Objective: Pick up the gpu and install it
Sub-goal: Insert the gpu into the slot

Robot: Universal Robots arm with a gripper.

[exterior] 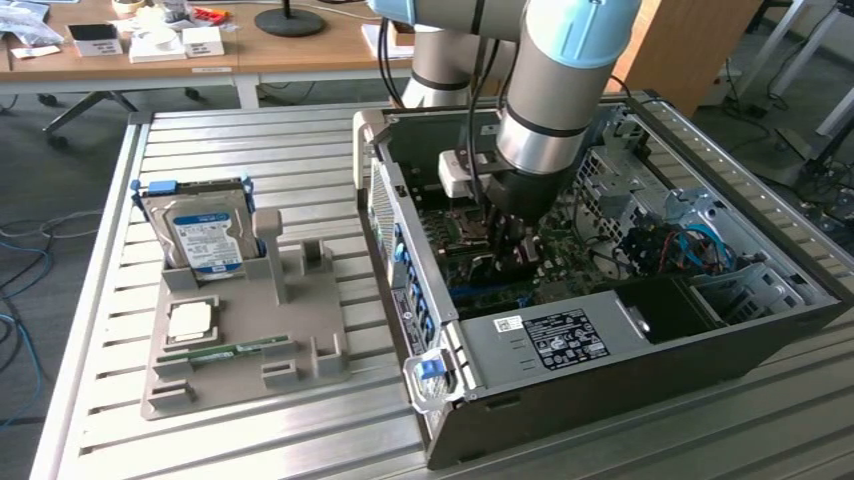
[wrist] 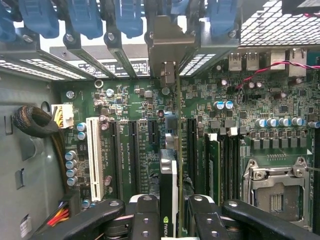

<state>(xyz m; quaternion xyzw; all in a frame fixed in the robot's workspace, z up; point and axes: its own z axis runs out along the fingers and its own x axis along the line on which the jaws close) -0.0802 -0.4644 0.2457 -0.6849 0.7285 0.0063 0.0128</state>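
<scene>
PICKUP: done | PINCER [wrist: 169,220]: clamped on gpu [wrist: 168,192] | POSITION: inside computer case [exterior: 747,330], edge-on over motherboard [wrist: 280,125] slots | INSTALL: seating appears incomplete

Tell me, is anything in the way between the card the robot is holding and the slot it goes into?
Nothing visible blocks it. The tool grips the gpu edge-on, right above the motherboard. The slots beneath look bare, and its silver bracket lines up at the case's back opening.

The surface [exterior: 267,140] is ribbed matt metal, the computer case [exterior: 641,390] dull grey steel, and the gpu [wrist: 168,195] carries a brushed silver bracket.
</scene>
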